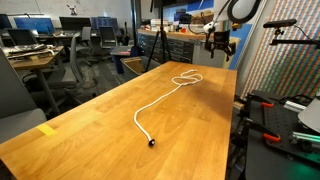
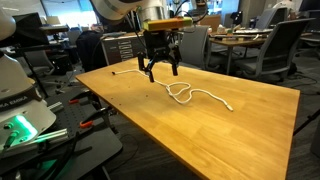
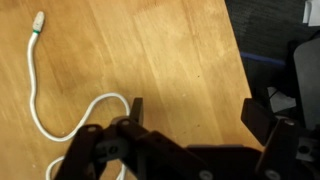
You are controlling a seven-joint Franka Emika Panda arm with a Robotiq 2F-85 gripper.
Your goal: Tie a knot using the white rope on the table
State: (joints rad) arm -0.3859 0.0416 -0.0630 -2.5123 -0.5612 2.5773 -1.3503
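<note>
Hovering end effector (image 2: pixel 161 72) points down, jaws spread, near rope (image 3: pixel 30 75).

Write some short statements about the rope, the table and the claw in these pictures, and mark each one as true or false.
1. The fingers of the claw stand apart. True.
2. The white rope lies in one straight line. False: it bends, and it curls into a loop near the claw's end of the table.
3. The rope rests on a wooden table. True.
4. The claw grips one end of the rope. False: the claw holds nothing, and the rope lies free on the tabletop.
</note>
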